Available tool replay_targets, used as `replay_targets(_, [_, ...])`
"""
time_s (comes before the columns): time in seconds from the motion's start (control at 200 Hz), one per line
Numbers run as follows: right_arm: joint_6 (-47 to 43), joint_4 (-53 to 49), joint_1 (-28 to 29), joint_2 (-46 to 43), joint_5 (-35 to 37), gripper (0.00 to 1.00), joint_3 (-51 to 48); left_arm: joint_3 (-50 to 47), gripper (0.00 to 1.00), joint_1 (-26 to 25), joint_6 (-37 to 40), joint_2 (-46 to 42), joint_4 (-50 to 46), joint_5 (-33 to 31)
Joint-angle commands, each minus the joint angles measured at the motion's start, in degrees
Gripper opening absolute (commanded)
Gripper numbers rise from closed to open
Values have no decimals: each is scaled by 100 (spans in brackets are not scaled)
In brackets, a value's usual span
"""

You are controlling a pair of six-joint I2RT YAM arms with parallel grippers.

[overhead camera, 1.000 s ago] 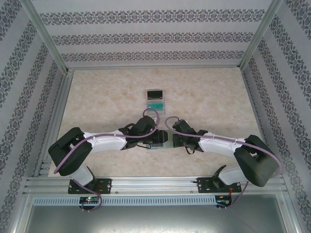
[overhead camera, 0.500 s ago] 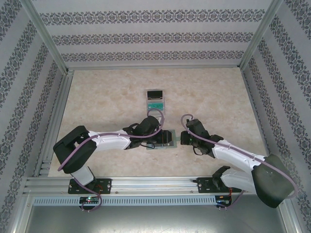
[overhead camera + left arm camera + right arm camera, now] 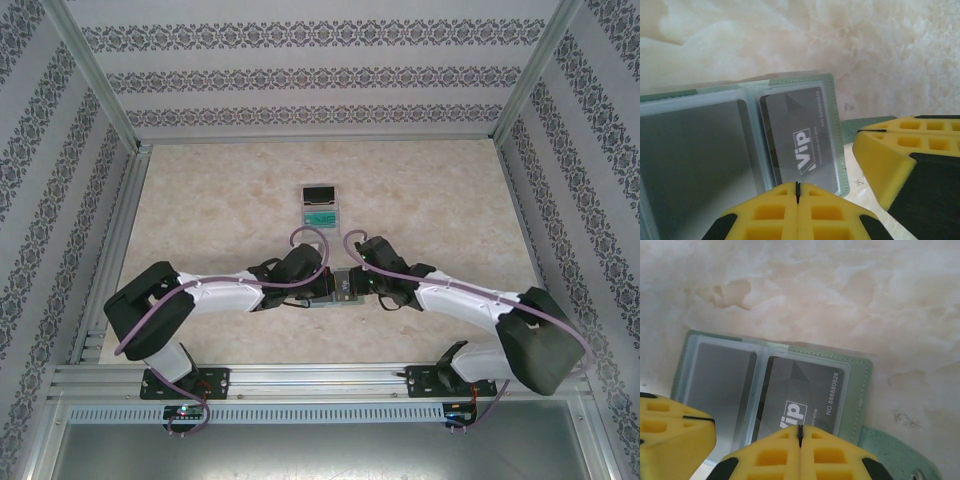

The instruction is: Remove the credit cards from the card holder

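Jaws of the left gripper (image 3: 797, 195) and the right gripper (image 3: 800, 436) are closed, pads meeting over the card holder (image 3: 860, 390). The sage-green holder lies open and flat on the table (image 3: 220, 200) between the arms. Its long axis runs left-right. A black credit card (image 3: 807, 385) sits in one clear pocket, and the closure tab (image 3: 892, 452) projects sideways.
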Motion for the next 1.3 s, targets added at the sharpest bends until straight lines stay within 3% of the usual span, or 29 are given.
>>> replay_targets(0.0, [-44, -242, 42, 246, 158, 0, 142, 8, 5, 87, -74, 149, -30, -35])
replay_targets(0.08, [-15, -255, 51, 285, 201, 0, 97, 38, 10, 87, -40, 195, -69, -16])
replay_targets(0.49, [-51, -302, 33, 405, 210, 1, -20, 192, 14, 87, -31, 496, -1, 138])
replay_targets(0.709, [16, -179, 66, 694, 88, 0, -11, 218, 23, 87, -30, 564, 13, 167])
replay_targets(1.079, [54, -82, 169, 697, 62, 0, -29, 276, 24, 87, -118, 778, -12, 248])
replay_targets(1.294, [82, -75, 200, 779, 135, 0, -3, 290, 26, 86, 12, 371, -453, -18])
